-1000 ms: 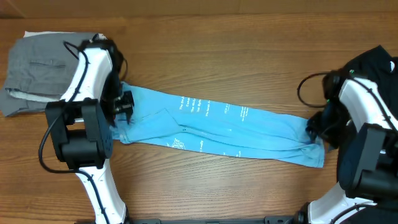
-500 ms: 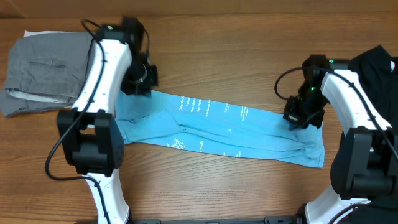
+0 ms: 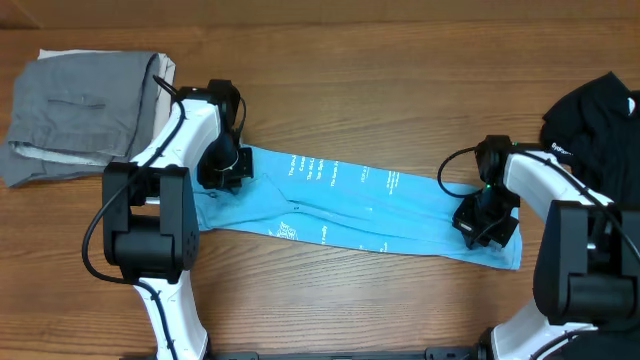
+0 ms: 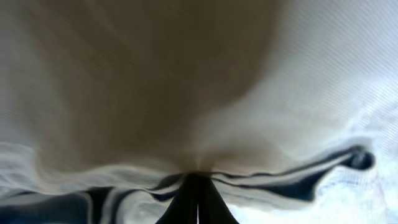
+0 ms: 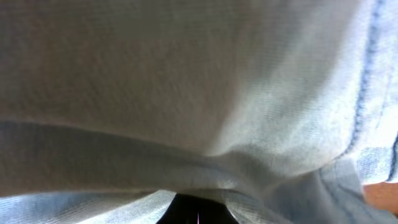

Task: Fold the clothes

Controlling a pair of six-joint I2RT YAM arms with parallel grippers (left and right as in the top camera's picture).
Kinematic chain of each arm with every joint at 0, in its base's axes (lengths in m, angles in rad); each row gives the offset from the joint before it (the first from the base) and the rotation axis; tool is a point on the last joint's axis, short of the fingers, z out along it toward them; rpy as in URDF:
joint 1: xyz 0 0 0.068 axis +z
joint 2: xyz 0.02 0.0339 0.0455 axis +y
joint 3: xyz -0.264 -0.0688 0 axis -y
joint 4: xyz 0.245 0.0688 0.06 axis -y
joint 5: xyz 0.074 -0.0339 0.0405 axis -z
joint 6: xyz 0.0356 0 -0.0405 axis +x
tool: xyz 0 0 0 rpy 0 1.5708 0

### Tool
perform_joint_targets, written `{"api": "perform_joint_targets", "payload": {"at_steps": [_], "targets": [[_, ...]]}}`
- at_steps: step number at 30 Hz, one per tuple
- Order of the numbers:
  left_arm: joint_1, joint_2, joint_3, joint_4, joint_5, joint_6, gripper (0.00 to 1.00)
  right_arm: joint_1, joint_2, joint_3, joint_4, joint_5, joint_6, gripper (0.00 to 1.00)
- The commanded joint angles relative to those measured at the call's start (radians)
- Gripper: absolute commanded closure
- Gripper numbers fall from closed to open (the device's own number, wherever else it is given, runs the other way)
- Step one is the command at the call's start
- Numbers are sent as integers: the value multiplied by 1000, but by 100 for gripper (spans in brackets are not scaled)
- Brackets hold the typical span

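Left end effector (image 3: 226, 166) pinches the left end of the light blue T-shirt (image 3: 360, 205), a folded strip on the worktop (image 3: 350, 90); right end effector (image 3: 487, 222) pinches its right end.

The light blue T-shirt (image 3: 400, 215) is matt ribbed knit cloth, the table (image 3: 400, 90) smooth grained wood.

Three garments lie on one wooden surface (image 3: 380, 80). There is one light blue T-shirt (image 3: 370, 205) running from the left pincer (image 3: 225, 170) to the right pincer (image 3: 485, 222), one folded pair of grey trousers (image 3: 80, 105) outward of the left pincer, and one black garment (image 3: 600, 120) outward of the right. The pincers number two, one at each end of the T-shirt.
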Motion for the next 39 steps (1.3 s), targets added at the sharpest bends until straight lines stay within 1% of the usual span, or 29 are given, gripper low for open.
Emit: {"api": "perform_joint_targets", "payload": {"at_steps": [1, 4, 6, 7, 11, 14, 15, 17, 19, 21, 24, 25, 26, 28, 30, 32, 34, 35, 39], "targets": [[21, -8, -11, 0, -24, 4, 96, -5, 14, -92, -1, 11, 55, 96], [31, -8, -11, -1, -23, 3, 96, -5, 14, -48, -101, 36, 51, 96], [37, -8, -11, -1, -23, -3, 96, -5, 11, 11, -164, 48, 52, 96], [41, -8, -11, -1, -22, -3, 96, -5, 5, 70, -206, 48, 52, 96], [42, -8, -11, 0, -22, -3, 96, -5, -29, 226, -287, 48, 48, 96], [42, -8, -7, 2, 17, -2, 96, -14, -55, 267, -304, 67, 48, 96], [42, -8, -2, 2, 30, 0, 96, -32, -57, 267, -301, 67, 48, 96], [42, -8, 28, -2, 72, 30, 91, -96, -57, 264, -301, 64, 44, 96], [44, -14, 63, -15, 91, 47, 90, -153, -57, 264, -300, 20, -11, 92], [53, -33, 99, -34, 91, 43, 88, -217, -57, 263, -300, -57, -93, 89], [79, -77, 117, -58, 110, 34, 87, -261, -57, 263, -304, -74, -106, 87], [96, -102, 117, -81, 113, 12, 85, -272, -57, 263, -303, -73, -107, 87], [101, -110, 117, -93, 111, 8, 85, -274, -57, 263, -303, -73, -107, 87], [115, -120, 116, -159, 105, 9, 90, -274, -57, 263, -306, -77, -107, 86], [111, -120, 103, -190, 106, 18, 94, -267, -57, 261, -315, -105, -126, 86], [93, -120, 91, -165, 115, 21, 95, -245, -57, 243, -323, -191, -192, 87], [80, -120, 90, -145, 116, 20, 95, -228, -57, 217, -319, -196, -196, 89], [71, -119, 89, -124, 112, 20, 96, -216, -57, 170, -287, -197, -192, 93], [58, -118, 62, -90, 104, 18, 96, -191, -56, 32, -151, -223, -180, 96]]}}
